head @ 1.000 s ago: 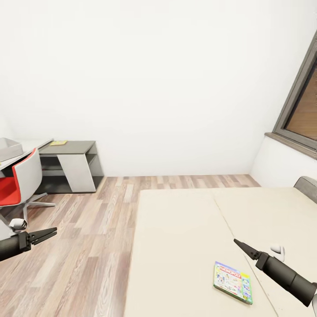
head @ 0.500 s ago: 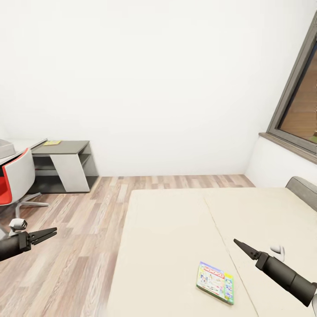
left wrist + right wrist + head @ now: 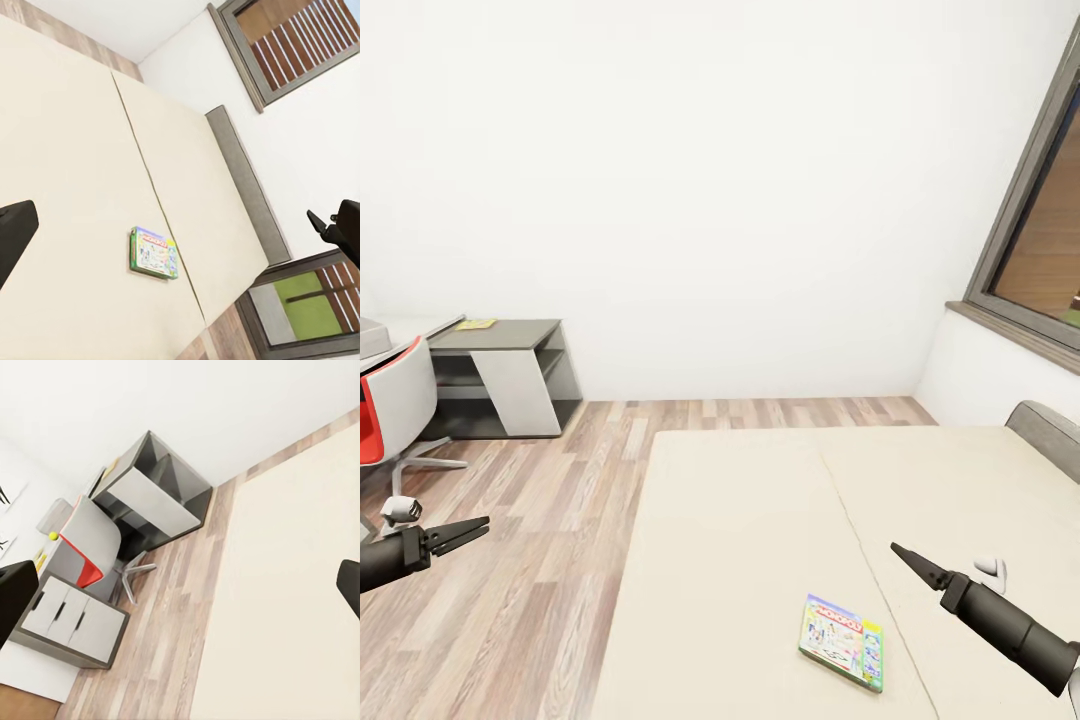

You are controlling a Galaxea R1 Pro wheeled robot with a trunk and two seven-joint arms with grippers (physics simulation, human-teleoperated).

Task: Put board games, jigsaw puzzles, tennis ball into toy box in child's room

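The board game, a flat pale box with a green edge and colourful print, lay face-up on the bed, near its close edge and just beside the seam between the two mattress halves; in the left wrist view the same box sat alone on the beige surface beside that seam. It looked like thin cardboard, light and fairly stiff, with a slick printed lid, and lying flush on the soft mattress it offered little to slide under, so a pinch across one long edge or a corner seemed the best hold, pressing the mattress down a bit to get a finger beneath. It lay ahead of and below the right jaws, slightly to their inner side, near but not touching. The right jaws were wide open, holding nothing. The left jaws were well apart from the box, out over the wood floor, wide open and empty. Further off, the red and white chair stood by the table, with the dark side cabinet beyond; the right wrist view showed the tennis ball on the table top, tiny, behind the chair. A grey corner at the view edge may have been the toy box; could not tell.
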